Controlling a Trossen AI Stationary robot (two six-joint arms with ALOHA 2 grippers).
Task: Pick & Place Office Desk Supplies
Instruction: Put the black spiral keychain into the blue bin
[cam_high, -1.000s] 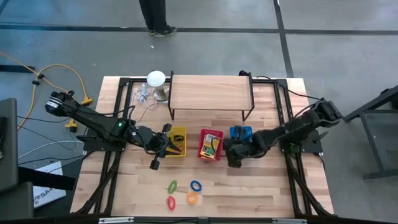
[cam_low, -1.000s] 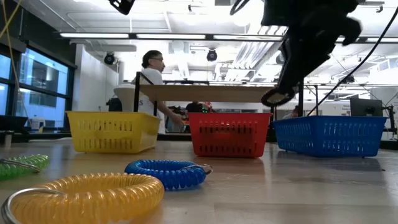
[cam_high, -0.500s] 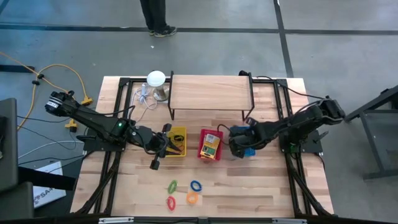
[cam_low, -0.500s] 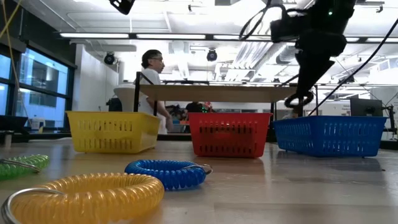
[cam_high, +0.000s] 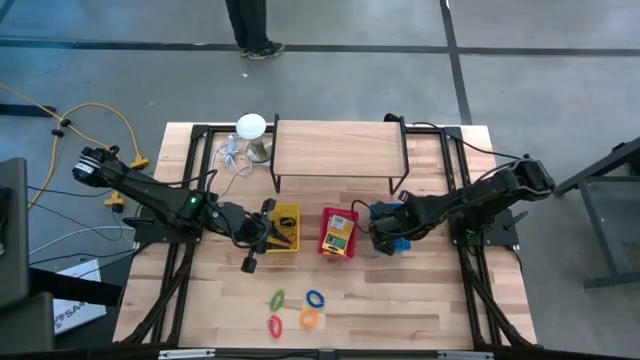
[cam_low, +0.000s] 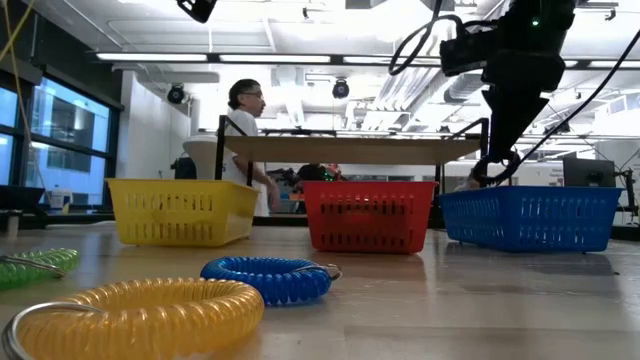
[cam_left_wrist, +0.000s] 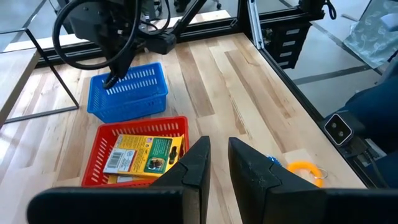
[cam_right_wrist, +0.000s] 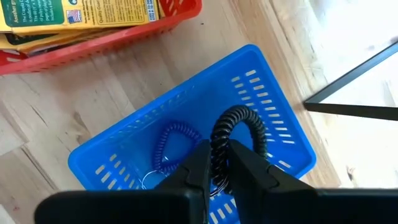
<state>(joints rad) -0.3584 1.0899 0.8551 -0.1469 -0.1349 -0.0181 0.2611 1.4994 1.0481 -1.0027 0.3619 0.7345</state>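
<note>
The right gripper (cam_right_wrist: 216, 163) hangs over the blue basket (cam_right_wrist: 261, 81), its jaws pinched on a black coil ring (cam_right_wrist: 239, 127) that loops out past the fingertips; in the low view the ring (cam_low: 497, 168) dangles just above the basket's rim (cam_low: 530, 215). A blue coil (cam_right_wrist: 169, 144) already lies on the basket floor. From above, the right arm reaches in from the table's right side, and its gripper (cam_high: 385, 238) sits over the blue basket (cam_high: 388, 212). Next to that stands the red basket (cam_high: 339, 233), which holds yellow-and-green card boxes (cam_left_wrist: 144, 153), and next to that the yellow basket (cam_high: 283, 227), all three in a row in front of a small wooden shelf (cam_high: 338, 147). The left gripper (cam_high: 262, 232) waits at the yellow basket's left edge, its jaws narrow with a slim gap between the fingers (cam_left_wrist: 196, 163) and nothing held. Four coil rings lie loose on the near part of the table (cam_high: 440, 310): green (cam_high: 277, 298), blue (cam_high: 316, 298), red (cam_high: 274, 325) and orange (cam_high: 309, 318), close together. A white round-topped object (cam_high: 251, 127) with a cable sits at the shelf's left end. In the low view a person (cam_low: 245, 125) stands beyond the table.
</note>
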